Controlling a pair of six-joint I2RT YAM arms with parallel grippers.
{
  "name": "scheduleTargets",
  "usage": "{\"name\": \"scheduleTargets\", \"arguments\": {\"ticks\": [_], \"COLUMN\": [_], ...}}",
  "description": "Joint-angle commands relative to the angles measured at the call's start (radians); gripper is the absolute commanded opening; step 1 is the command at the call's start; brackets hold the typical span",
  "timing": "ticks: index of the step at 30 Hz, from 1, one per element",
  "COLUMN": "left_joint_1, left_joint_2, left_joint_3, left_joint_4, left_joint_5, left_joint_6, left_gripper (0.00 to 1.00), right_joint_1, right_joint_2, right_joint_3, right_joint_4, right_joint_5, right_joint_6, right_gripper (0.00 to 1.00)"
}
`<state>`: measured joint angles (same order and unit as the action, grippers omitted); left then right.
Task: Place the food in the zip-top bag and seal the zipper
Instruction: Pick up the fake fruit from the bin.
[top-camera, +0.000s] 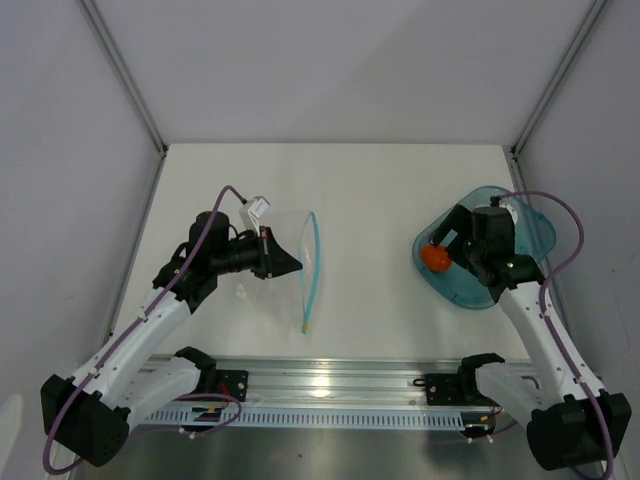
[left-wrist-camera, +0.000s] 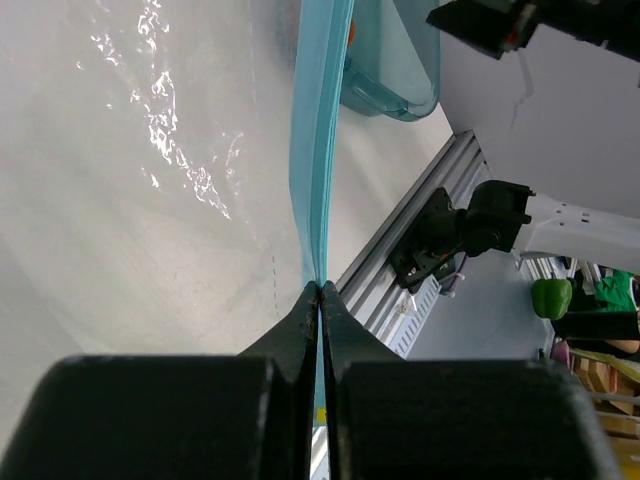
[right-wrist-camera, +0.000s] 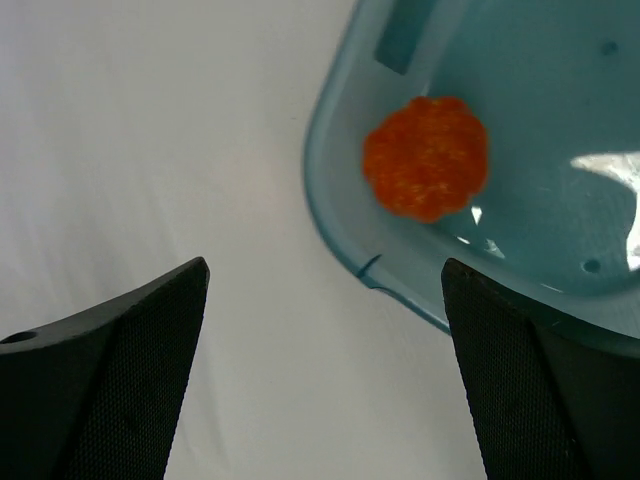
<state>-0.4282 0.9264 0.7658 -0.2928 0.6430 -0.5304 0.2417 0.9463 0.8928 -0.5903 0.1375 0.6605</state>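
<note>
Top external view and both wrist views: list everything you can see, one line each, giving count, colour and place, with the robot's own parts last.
zip-top bag: one, clear, left-centre of the table
zipper: one, teal-blue, along the bag's edge facing the plate
plate: one, translucent teal, right side of the table
orange-red food: one, on the plate near its bag-side rim
table: one, white
rail: one, silver, near edge
left gripper: one, black, shut on the zip-top bag
right gripper: one, black, open above the plate's rim

White table (top-camera: 370, 190): teal plate (top-camera: 538, 238), perhaps bag (top-camera: 293, 230)
</note>
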Motion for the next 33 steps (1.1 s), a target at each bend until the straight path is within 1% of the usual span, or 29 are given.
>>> {"name": "scheduleTargets", "arguments": {"ticks": [1, 3, 5, 6, 7, 17, 23, 26, 28, 29, 30, 32, 33], "left_joint_1": [-0.004, -0.004, -0.004, -0.004, -0.004, -0.004, -0.004, -0.004, -0.004, -0.004, -0.004, -0.004, -0.004], "left_joint_2": [-0.021, -0.020, -0.020, -0.021, -0.021, -0.008, -0.006, -0.008, -0.008, -0.008, -0.006, -0.008, -0.008], "left_joint_3": [-0.003, -0.006, -0.013, -0.017, -0.022, -0.036, -0.036, -0.034, -0.034, -0.034, -0.034, -0.036, -0.036], "left_joint_4": [0.057, 0.058, 0.067, 0.069, 0.075, 0.096, 0.103, 0.104, 0.103, 0.103, 0.101, 0.101, 0.101], "left_joint_5": [0.030, 0.035, 0.040, 0.044, 0.047, 0.060, 0.067, 0.069, 0.070, 0.069, 0.070, 0.070, 0.070], "left_joint_6": [-0.016, -0.020, -0.026, -0.028, -0.029, -0.042, -0.045, -0.048, -0.049, -0.049, -0.049, -0.051, -0.052], "left_gripper": [0.01, 0.01, 0.01, 0.01, 0.01, 0.01, 0.01, 0.00, 0.00, 0.01, 0.01, 0.01, 0.01], "right_joint_1": [-0.142, -0.212, -0.235, -0.281, -0.292, -0.361, -0.369, -0.369, -0.369, -0.369, -0.369, -0.369, -0.369], "right_joint_2": [0.035, 0.071, 0.098, 0.114, 0.141, 0.259, 0.335, 0.367, 0.388, 0.394, 0.399, 0.393, 0.387], "right_joint_3": [-0.066, -0.115, -0.141, -0.162, -0.172, -0.262, -0.282, -0.301, -0.308, -0.311, -0.318, -0.327, -0.331], "right_joint_4": [0.026, 0.087, 0.150, 0.167, 0.185, 0.405, 0.498, 0.555, 0.578, 0.578, 0.610, 0.627, 0.627], "right_joint_5": [-0.168, -0.222, -0.257, -0.283, -0.289, -0.381, -0.423, -0.441, -0.447, -0.464, -0.469, -0.475, -0.472], "right_joint_6": [0.019, 0.050, 0.065, 0.080, 0.091, 0.148, 0.159, 0.174, 0.183, 0.183, 0.185, 0.186, 0.185], "right_gripper": [0.99, 0.99, 0.99, 0.99, 0.99, 0.99, 0.98, 0.95, 0.91, 0.88, 0.84, 0.80, 0.76]}}
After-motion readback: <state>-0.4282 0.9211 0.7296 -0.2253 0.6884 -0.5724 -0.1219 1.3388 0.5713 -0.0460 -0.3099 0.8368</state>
